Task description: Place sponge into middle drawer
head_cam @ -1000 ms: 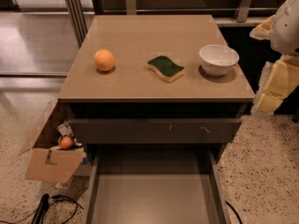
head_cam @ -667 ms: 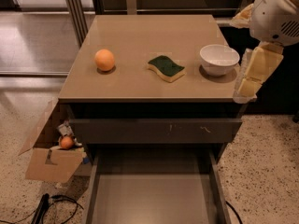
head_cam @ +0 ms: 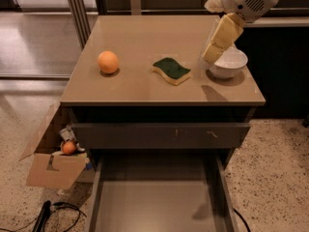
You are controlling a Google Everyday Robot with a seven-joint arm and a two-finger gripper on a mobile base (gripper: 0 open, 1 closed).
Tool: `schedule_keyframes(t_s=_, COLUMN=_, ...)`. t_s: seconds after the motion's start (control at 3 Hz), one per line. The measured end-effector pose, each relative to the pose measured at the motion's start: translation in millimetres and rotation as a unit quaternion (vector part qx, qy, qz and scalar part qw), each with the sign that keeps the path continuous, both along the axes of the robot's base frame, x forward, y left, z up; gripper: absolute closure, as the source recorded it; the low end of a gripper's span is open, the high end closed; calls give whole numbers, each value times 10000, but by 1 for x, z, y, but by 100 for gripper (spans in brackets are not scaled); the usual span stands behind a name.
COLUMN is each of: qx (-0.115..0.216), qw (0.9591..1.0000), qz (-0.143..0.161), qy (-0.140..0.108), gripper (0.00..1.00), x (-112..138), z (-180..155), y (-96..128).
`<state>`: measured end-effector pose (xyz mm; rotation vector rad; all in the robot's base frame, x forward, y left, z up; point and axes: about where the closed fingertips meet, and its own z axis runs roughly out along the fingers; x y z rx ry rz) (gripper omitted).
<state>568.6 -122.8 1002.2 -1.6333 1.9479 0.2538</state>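
Observation:
The sponge (head_cam: pixel 172 70), dark green on top with a pale yellow body, lies flat on the cabinet top (head_cam: pixel 145 37), right of centre. My gripper (head_cam: pixel 212 56) hangs from the upper right, above the top, between the sponge and a white bowl (head_cam: pixel 229 63). It is a little to the right of the sponge, higher than it and not touching it. The middle drawer (head_cam: pixel 159 199) is pulled out at the bottom of the view, with a bare grey-brown floor.
An orange fruit (head_cam: pixel 108 62) sits on the left of the top. A shut drawer with a dark, scratched front (head_cam: pixel 159 135) is above the open one. A cardboard box (head_cam: pixel 53 166) and cables (head_cam: pixel 58 211) lie on the floor to the left.
My gripper has moved left and back from beside the cabinet's right edge to over the top, next to the bowl. The sponge, fruit and bowl have not moved.

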Motion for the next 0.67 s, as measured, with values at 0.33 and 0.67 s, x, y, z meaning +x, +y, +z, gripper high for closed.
schedule_keyframes(t_s=0.33, qx=382, qw=9986, qz=-318, qy=177, gripper=0, x=22, z=-9, y=-1)
schedule_keyframes(t_s=0.67, qx=313, qw=9973, qz=-648, qy=152, gripper=0, x=24, z=-13, y=-11)
